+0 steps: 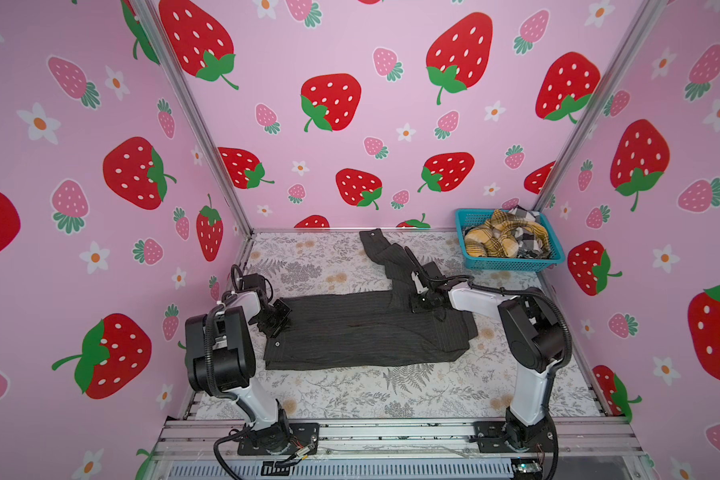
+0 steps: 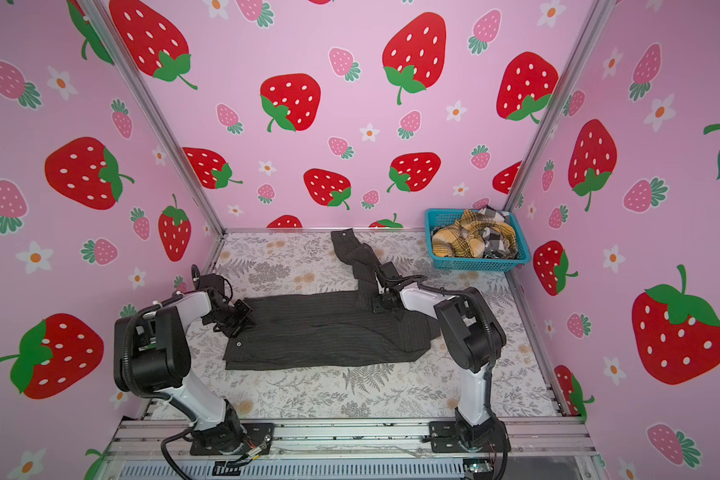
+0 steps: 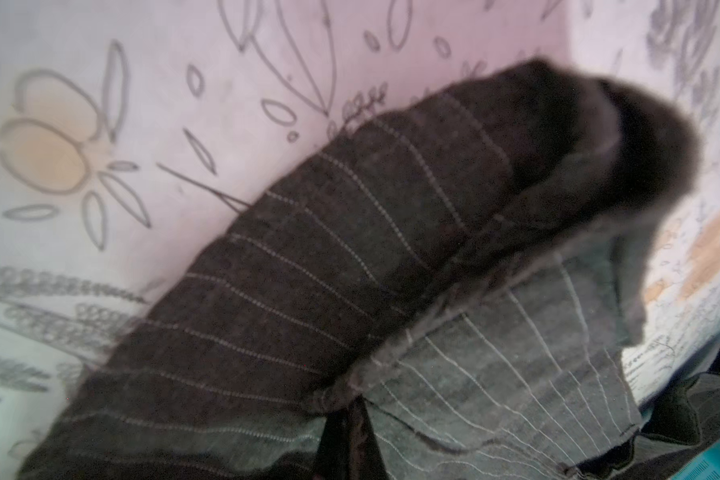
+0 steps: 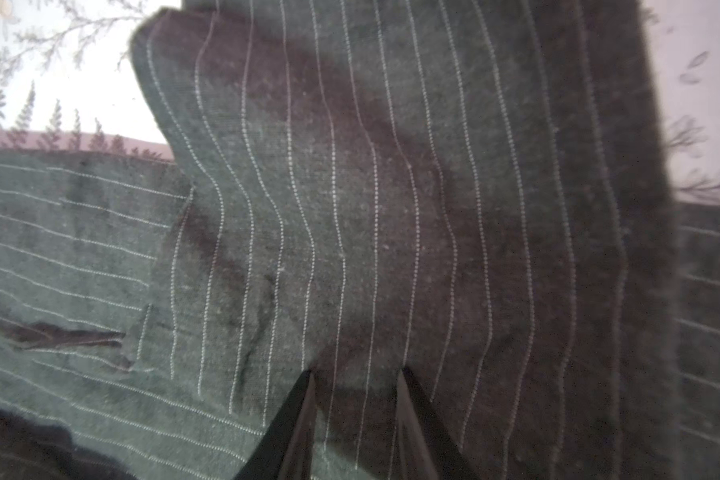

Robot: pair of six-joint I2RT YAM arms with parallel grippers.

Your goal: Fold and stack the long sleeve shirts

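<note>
A charcoal pinstriped long sleeve shirt (image 1: 362, 328) (image 2: 325, 328) lies flat across the middle of the floral table, one sleeve (image 1: 385, 253) trailing toward the back wall. My left gripper (image 1: 276, 323) (image 2: 235, 322) sits at the shirt's left end. In the left wrist view the gripper (image 3: 350, 415) is shut on a lifted edge of the striped cloth (image 3: 308, 270). My right gripper (image 1: 420, 300) (image 2: 381, 301) is down on the shirt where the sleeve starts. There its fingers (image 4: 406, 386) stand part open over smooth cloth (image 4: 350, 208).
A teal mesh basket (image 1: 512, 264) (image 2: 474, 265) stands in the back right corner. It holds a crumpled mustard plaid shirt (image 1: 495, 237) and a black-and-white check shirt (image 1: 526, 245). Pink strawberry walls close in three sides; the arm bases stand on a rail (image 1: 391, 432) at the front.
</note>
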